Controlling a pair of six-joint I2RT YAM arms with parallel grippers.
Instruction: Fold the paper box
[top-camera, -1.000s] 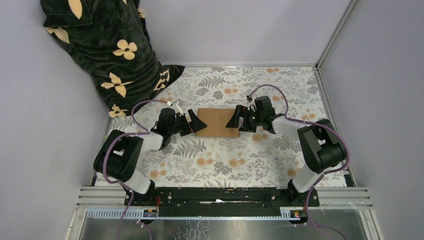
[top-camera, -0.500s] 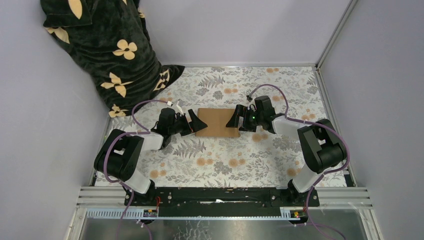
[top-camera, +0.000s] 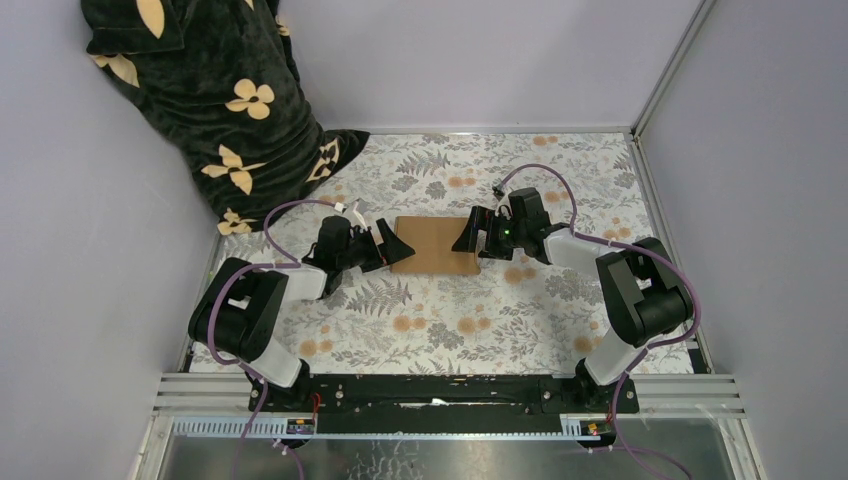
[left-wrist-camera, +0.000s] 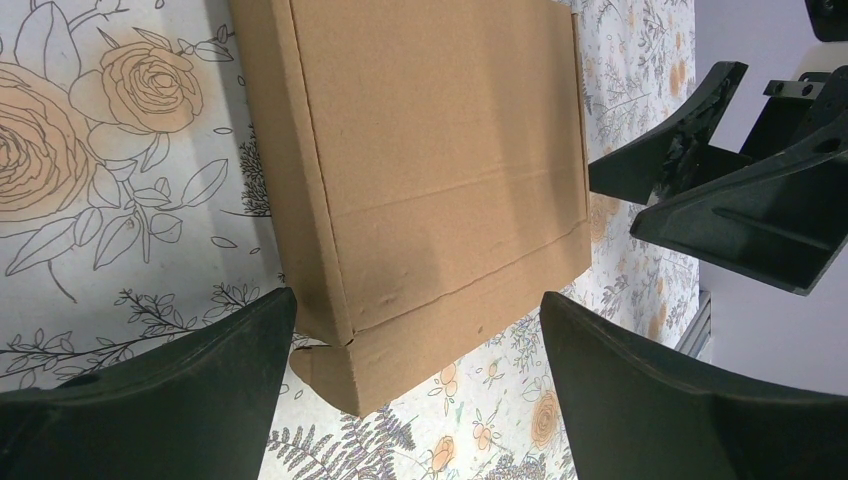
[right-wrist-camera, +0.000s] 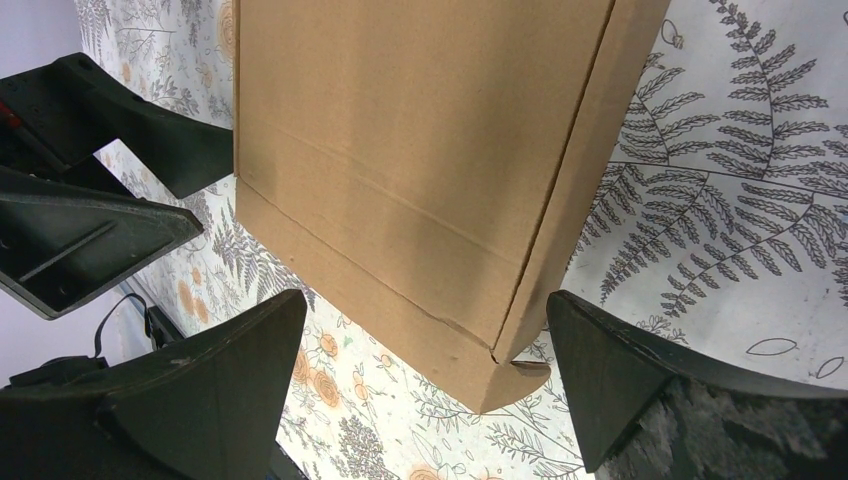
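The paper box (top-camera: 435, 245) is a shallow closed brown cardboard box lying flat in the middle of the floral tabletop. My left gripper (top-camera: 388, 245) stands open at its left end, apart from it. In the left wrist view the box (left-wrist-camera: 440, 150) fills the upper centre, its near corner between my left gripper's (left-wrist-camera: 415, 340) spread fingers (left-wrist-camera: 190, 380), untouched. My right gripper (top-camera: 470, 238) stands open at the box's right end. The right wrist view shows the box (right-wrist-camera: 420, 150) with its corner between my right gripper's (right-wrist-camera: 425, 335) wide black fingers (right-wrist-camera: 640, 370), a small tab poking out at that corner.
A dark cloth with cream flower shapes (top-camera: 215, 100) hangs over the back-left corner. Purple-grey walls (top-camera: 770, 150) close in the table on three sides. The floral tablecloth (top-camera: 450, 320) lies in front of the box, and the black arm mount rail (top-camera: 440, 390) runs along the near edge.
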